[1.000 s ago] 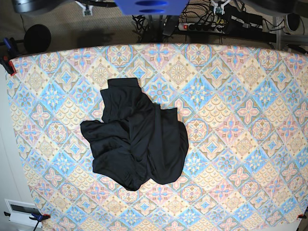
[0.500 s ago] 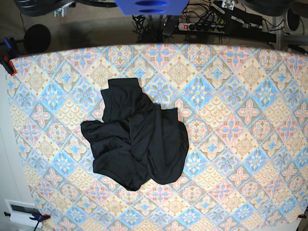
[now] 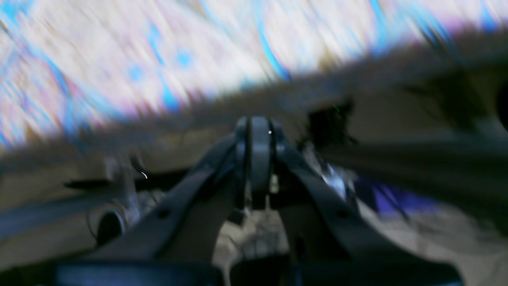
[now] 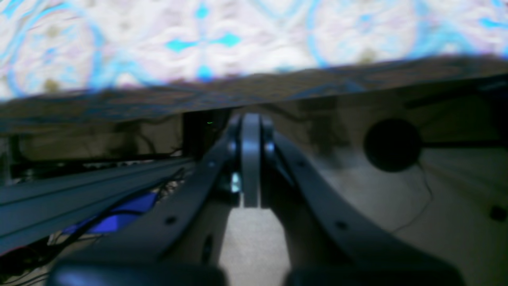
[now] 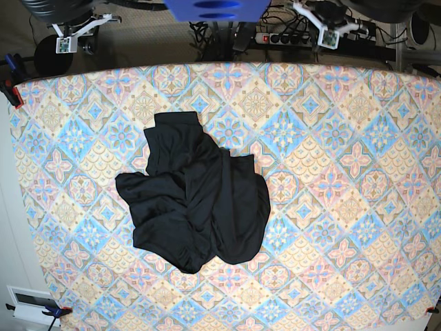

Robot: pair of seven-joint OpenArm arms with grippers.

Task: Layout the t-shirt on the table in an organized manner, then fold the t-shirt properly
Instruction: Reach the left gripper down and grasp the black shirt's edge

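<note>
The black t-shirt [image 5: 196, 200] lies crumpled in a heap left of the middle of the patterned table [image 5: 344, 165]. Both arms hang behind the table's far edge, apart from the cloth. The white wrist part of the left arm [image 5: 324, 24] shows at the top right of the base view, and that of the right arm [image 5: 72, 34] at the top left. In the left wrist view my left gripper [image 3: 254, 123] is shut and empty before the blurred table edge [image 3: 158, 59]. Likewise my right gripper [image 4: 251, 118] is shut with nothing in it, facing the table edge [image 4: 198, 43].
A power strip [image 5: 289, 38] and cables lie on the floor behind the table. A round black object [image 5: 54, 54] stands at the far left. Clamps [image 5: 10, 89] hold the cloth at the corners. A white box [image 5: 31, 303] sits at the near left.
Both arms' wrist parts have risen and come further into the top of the base view, toward the table's far edge. The t-shirt has not moved.
</note>
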